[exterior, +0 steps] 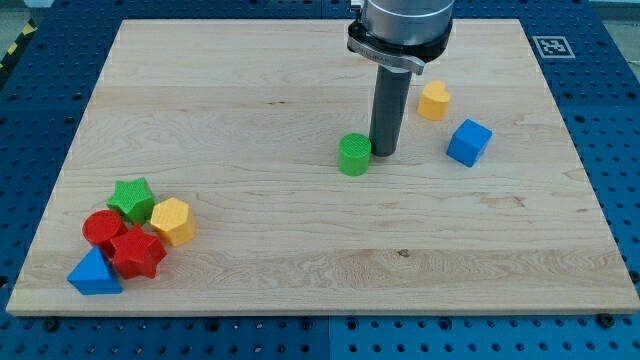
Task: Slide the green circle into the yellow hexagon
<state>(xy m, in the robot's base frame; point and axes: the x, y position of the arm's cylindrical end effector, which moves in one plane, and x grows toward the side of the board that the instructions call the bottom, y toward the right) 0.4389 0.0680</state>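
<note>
The green circle (353, 155) stands near the middle of the wooden board (300, 80). My tip (384, 152) rests on the board just to the right of the green circle, touching or almost touching its side. The yellow hexagon (172, 221) lies at the lower left, in a cluster of blocks, far to the left of the green circle. A second yellow block (433, 100), shaped like a heart, sits at the upper right of my tip.
Beside the yellow hexagon are a green star (131, 198), a red circle (102, 229), a red star (138, 252) and a blue triangle (94, 272). A blue cube (468, 142) lies right of my tip.
</note>
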